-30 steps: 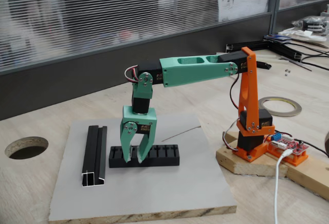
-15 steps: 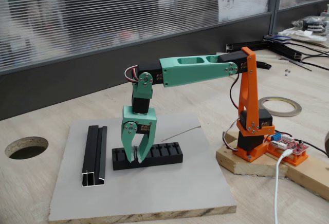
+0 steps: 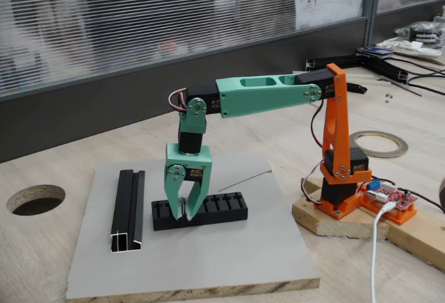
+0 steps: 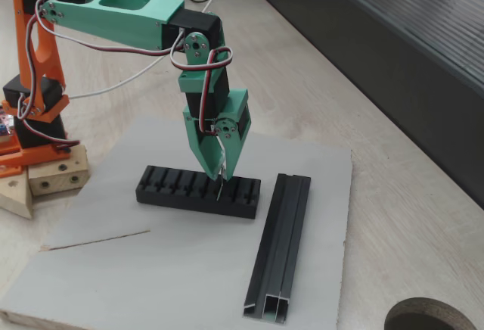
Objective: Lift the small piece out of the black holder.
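The green pincer points straight down into the black holder, its fingers nearly together on a thin pale sliver, apparently the small piece, standing in a slot. A clean lift likely means rising straight, without tilting. The holder is matte, comb-like and ridged, lying on a smooth grey board.

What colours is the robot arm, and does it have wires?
The arm is mint green with long oval holes, black motor blocks at its joints and an orange upright base post. Its hand has two pointed green fingers. Red, white and black wires loop along it.
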Available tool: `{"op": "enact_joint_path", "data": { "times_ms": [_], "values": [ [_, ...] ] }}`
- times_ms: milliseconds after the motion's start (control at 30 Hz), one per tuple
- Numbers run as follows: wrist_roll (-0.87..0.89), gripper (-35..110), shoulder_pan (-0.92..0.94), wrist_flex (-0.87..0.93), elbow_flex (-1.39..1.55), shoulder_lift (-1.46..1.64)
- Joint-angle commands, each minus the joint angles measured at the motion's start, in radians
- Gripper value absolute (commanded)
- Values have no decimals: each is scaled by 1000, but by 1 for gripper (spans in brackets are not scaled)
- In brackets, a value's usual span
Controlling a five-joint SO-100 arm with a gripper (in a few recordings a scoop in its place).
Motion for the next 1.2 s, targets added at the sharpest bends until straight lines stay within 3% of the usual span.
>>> {"op": "enact_joint_path", "data": {
  "times_ms": [0, 300, 1167],
  "values": [
    [11, 12, 3, 2, -14, 23],
    [9, 4, 3, -127, -2, 25],
    [9, 4, 3, -120, -12, 198]
  ]
}}
